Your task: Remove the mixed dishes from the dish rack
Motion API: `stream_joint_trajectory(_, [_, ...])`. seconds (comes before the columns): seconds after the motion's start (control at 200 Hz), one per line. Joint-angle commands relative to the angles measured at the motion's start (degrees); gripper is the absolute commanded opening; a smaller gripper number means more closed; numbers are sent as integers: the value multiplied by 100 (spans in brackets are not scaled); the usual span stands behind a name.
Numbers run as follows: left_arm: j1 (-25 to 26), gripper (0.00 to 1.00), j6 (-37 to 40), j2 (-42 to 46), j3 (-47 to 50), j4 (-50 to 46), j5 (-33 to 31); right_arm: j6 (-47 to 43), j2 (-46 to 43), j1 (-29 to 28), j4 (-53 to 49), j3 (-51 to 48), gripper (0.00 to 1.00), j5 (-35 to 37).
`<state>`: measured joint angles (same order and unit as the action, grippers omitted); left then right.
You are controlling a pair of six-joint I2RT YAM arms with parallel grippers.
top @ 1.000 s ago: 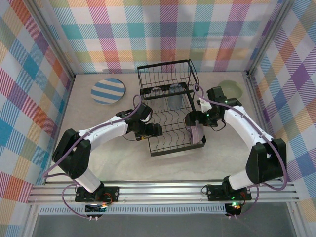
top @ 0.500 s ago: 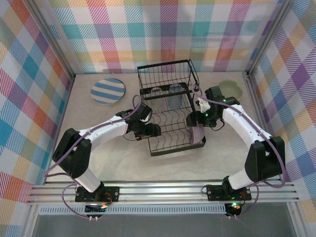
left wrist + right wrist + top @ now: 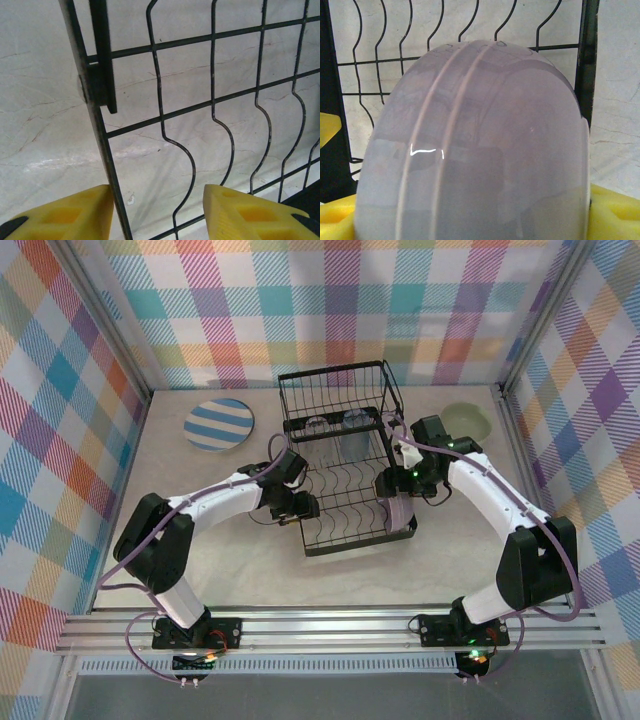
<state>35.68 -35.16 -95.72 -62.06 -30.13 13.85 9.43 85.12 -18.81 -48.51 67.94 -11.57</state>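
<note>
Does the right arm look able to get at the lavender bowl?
Likely yes: the lavender bowl stands on edge in the dish rack, and the right gripper flanks it, seemingly touching both sides.

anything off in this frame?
The left fingers straddle the bare side wire of the dish rack with no dish between them, which is odd for unloading. The rest looks normal: the lavender bowl stands on edge between the right fingers, and the striped plate and green bowl lie outside the rack.
</note>
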Motion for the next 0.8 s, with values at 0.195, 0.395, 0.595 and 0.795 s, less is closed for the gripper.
stream_joint_trajectory(0.195, [44,43,-50,-284,-209,394,373,359,-47,-280,7,72,41,-205])
stream_joint_trajectory(0.395, [44,41,-103,-437,-254,429,417,477,-40,-487,61,209,22,36])
stream_joint_trajectory(0.595, [44,40,-105,-507,-324,394,409,540,-3,-676,18,351,11,417])
stream_joint_trajectory(0.795, [44,40,-93,-566,-359,281,330,550,-82,-712,-25,441,3,711])
